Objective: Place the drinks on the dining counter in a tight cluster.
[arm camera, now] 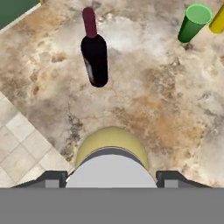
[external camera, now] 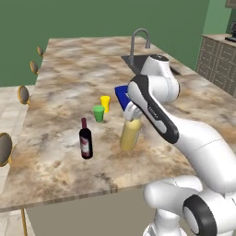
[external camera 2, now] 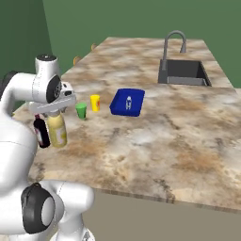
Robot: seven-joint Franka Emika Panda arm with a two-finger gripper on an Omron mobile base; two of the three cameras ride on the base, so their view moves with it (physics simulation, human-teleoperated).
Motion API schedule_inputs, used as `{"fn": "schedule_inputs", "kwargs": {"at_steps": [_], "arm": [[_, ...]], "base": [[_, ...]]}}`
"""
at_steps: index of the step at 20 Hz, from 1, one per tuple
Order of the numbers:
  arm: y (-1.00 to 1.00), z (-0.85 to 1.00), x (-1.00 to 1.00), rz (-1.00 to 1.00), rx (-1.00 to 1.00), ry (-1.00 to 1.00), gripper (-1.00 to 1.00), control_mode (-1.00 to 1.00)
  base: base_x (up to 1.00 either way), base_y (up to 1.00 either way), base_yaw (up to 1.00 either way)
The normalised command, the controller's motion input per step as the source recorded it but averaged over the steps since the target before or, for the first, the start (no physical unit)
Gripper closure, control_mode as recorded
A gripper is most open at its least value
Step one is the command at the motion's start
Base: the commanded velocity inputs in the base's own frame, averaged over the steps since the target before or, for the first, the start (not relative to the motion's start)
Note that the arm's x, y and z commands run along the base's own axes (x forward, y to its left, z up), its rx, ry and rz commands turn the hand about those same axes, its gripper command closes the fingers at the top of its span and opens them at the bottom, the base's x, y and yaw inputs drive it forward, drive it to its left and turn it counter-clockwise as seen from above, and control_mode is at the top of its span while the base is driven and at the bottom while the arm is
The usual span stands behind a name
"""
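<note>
We noted a green cup and a yellow cup standing upright, just beside each other. A blue tray lay near them. Round-backed stools lined the left edge; grey cabinets stood beyond.

Surface: showing beige-brown marbling.
Wine bottle: showing dark glass, red cap, red label.
Yellow bottle: showing pale yellow, grey cap.
Cups: one showing green, one yellow.
Bin: showing blue.
Wall: showing green.
</note>
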Motion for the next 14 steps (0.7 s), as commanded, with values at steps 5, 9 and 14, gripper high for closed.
{"fn": "schedule_inputs", "kwargs": {"at_steps": [5,9,14], "arm": [[0.0,-0.19,0.58,0.26,0.0,-0.03,1.0,-1.0],[0.01,0.0,0.53,0.24,-0.01,0.0,1.0,-1.0],[0.43,-0.1,0.22,0.04,-0.13,0.0,1.0,-1.0]], "base": [[0.0,0.0,0.0],[0.0,0.0,0.0],[0.0,0.0,0.0]]}}
